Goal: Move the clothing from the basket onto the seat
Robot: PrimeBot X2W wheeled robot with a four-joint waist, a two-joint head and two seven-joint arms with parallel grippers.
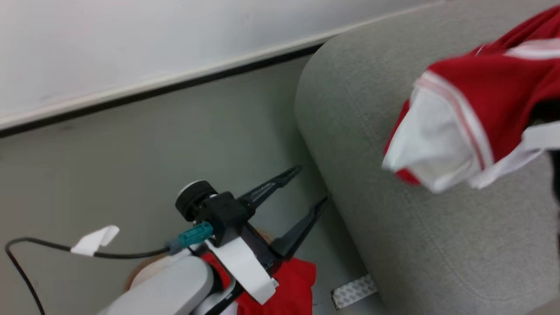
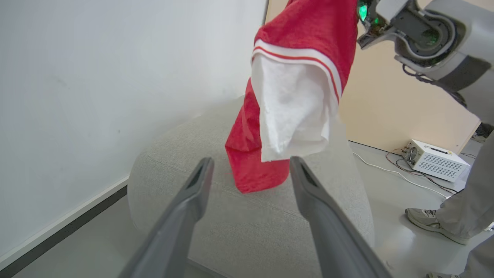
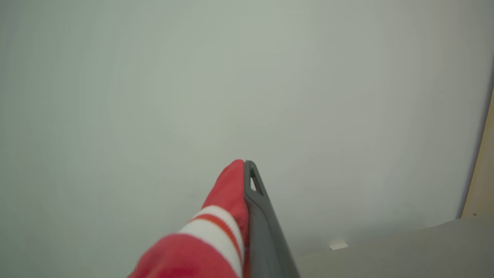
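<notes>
The striped red-and-white garment [image 1: 472,109] is clamped in the right claw [image 3: 247,170], fingers pressed together on its trim. It is hung above the seat [image 1: 372,197], judged so that it drapes clear before release. The left claw [image 1: 313,183] is held wide apart and empty beside the seat's edge, over a plain red garment [image 1: 299,280] lying low, likely in the basket, which is hidden under the left forearm [image 1: 166,288]. No brand or readable writing is made out; the cable tag [image 1: 94,239] looks blank.

Your forearm [image 1: 166,288]: pale grey; black wrist block [image 1: 225,212], teal connector [image 1: 195,235], black cable [image 1: 131,255], white tag [image 1: 94,239]; left gripper [image 1: 313,183]: 2 dark tapered fingers [image 1: 273,183].
</notes>
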